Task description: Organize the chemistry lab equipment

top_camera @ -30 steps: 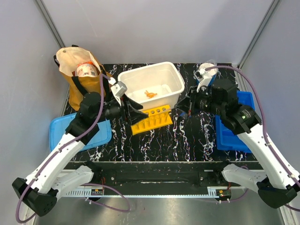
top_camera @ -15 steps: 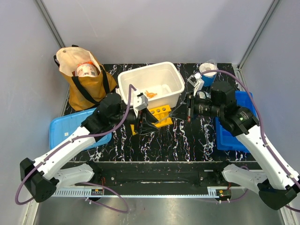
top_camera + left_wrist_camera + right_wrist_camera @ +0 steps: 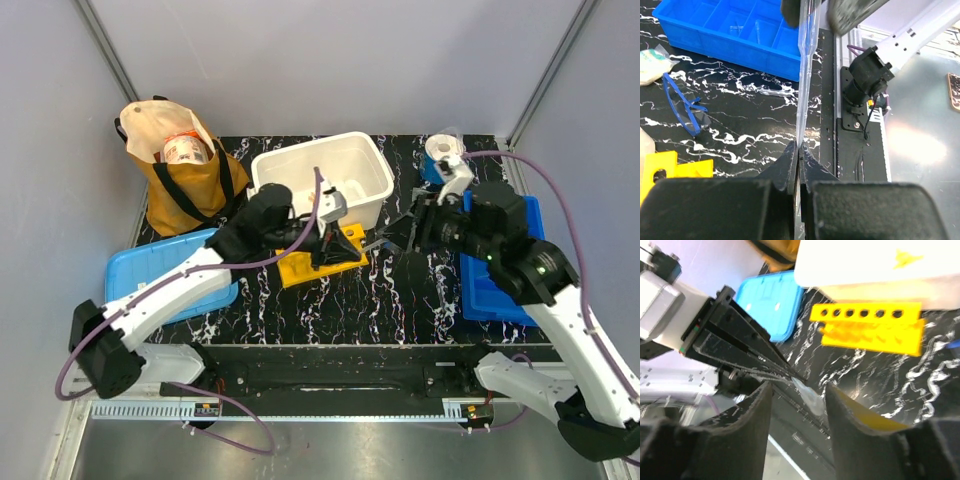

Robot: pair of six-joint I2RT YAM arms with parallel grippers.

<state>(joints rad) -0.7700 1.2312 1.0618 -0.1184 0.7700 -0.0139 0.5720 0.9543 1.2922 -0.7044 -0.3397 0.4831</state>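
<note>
While the thin clear tube point(image 3: 802, 90) was clamped at its near end between the shut jaws of the left gripper point(image 3: 799, 152), a handover between the two arms was judged to be the step in hand. The tube was seen to run away from that gripper, above the table point(image 3: 750, 125). Its far end was placed between the fingers of the right gripper point(image 3: 800, 391), which were set apart on either side of it; no contact with them could be made out. The next move was judged to call for the right fingers to be drawn clear of the tube while the left hold was kept, since so thin a piece could be dropped or bent. A place for it, perhaps the yellow rack point(image 3: 870, 330) or the blue compartment tray point(image 3: 715, 30), would then be needed. Beyond the tube, the safety glasses point(image 3: 682, 107) were found lying on the table near the rack, and the small clear packet point(image 3: 650, 65) farther off, just beside the tray's wall. Farthest, the tiny orange piece point(image 3: 902, 259) was seen inside the white tub point(image 3: 850, 275).
</note>
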